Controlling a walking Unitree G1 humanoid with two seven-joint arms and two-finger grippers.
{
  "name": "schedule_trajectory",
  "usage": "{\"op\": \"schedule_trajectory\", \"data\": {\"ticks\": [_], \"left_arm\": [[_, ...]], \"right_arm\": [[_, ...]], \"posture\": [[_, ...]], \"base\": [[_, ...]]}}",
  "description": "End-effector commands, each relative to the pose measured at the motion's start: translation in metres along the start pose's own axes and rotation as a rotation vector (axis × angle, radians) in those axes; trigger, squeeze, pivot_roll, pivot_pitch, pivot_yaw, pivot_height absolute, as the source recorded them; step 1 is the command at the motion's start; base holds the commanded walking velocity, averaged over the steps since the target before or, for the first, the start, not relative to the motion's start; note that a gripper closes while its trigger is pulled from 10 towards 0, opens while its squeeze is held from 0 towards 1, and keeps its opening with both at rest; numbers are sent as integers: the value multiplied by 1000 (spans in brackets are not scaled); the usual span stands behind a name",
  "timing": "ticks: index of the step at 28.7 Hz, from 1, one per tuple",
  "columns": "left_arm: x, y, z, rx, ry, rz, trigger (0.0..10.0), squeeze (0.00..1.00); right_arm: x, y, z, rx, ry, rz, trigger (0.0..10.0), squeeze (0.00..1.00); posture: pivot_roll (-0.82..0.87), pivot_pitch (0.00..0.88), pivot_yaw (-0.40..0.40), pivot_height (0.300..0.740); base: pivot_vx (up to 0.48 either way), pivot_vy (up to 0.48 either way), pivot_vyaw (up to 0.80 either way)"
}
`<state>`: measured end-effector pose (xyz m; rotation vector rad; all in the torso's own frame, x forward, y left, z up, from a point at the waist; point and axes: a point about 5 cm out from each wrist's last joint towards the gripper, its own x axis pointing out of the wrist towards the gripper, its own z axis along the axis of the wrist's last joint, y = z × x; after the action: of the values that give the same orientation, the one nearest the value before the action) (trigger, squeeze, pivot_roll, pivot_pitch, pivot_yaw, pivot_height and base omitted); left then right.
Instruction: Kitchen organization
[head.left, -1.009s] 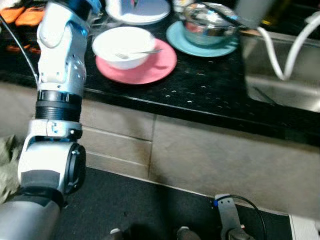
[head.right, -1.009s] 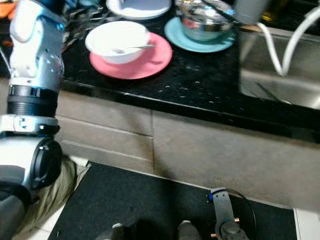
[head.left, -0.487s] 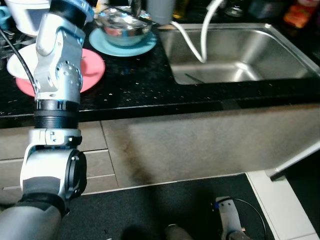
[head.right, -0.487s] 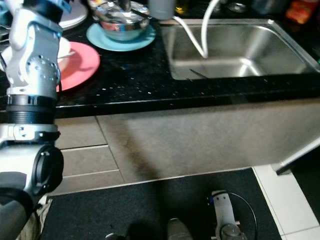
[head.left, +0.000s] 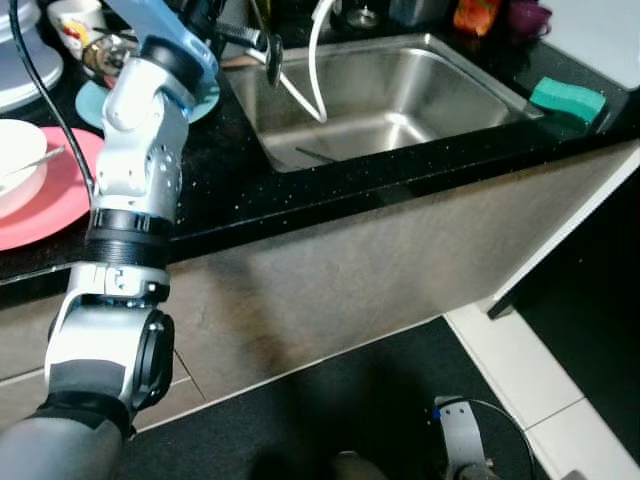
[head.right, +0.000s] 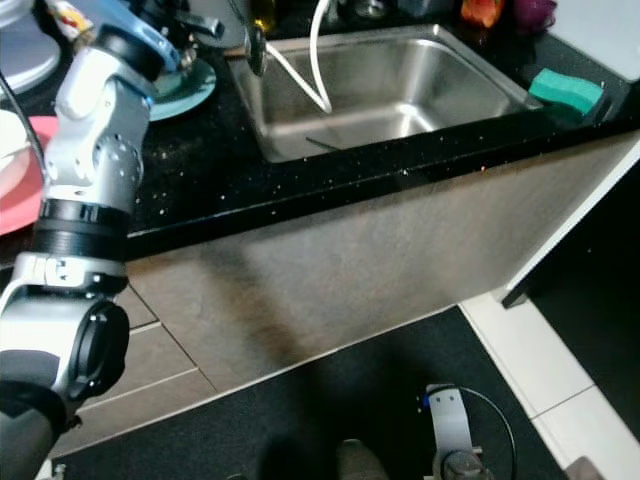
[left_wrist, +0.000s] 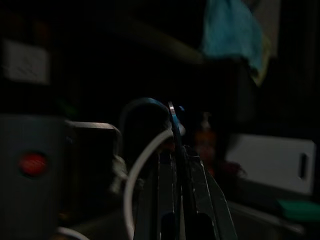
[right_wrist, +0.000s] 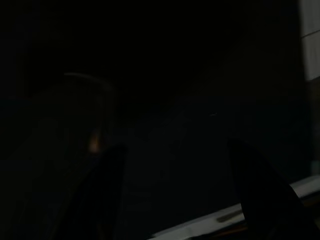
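The left gripper (head.left: 262, 48) reached over the far-left corner of the sink (head.left: 400, 95), its fingers (left_wrist: 200, 190) clamped on a thin metal lid (left_wrist: 174, 125) held on edge, rim toward the wrist camera, face toward the basin, beside the white hose (head.left: 318, 60). The right gripper (right_wrist: 175, 190) hung low in shade, fingers apart. A green sponge (head.left: 567, 98) lay on the desk (head.left: 230, 190), right of the sink.
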<state>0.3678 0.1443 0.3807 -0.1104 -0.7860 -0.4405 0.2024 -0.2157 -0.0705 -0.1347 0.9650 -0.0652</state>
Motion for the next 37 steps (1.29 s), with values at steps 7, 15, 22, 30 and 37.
{"op": "schedule_trajectory", "data": {"ticks": [7,15,22,30,37], "left_arm": [[-4,-2,-5,-1,18,46,10000,0],[-9,10,-8,18,35,93,10000,0],[-8,22,-5,31,37,129,10000,0],[-9,30,-5,19,37,167,10000,0],[-11,35,-10,18,61,179,10000,0]], "right_arm": [[-1,-3,-6,11,11,-2,10000,0],[-1,-1,-5,16,4,9,10000,0],[-1,0,-5,19,4,13,10000,0],[-1,-1,-5,23,4,14,10000,0],[-1,-1,-5,21,4,15,10000,0]], "posture": [[7,161,31,740],[10,152,32,740],[5,149,33,740],[4,151,32,740],[2,154,30,740]], "base": [[0,-163,0],[0,-468,0],[0,-455,0],[0,-141,0],[0,0,0]]}}
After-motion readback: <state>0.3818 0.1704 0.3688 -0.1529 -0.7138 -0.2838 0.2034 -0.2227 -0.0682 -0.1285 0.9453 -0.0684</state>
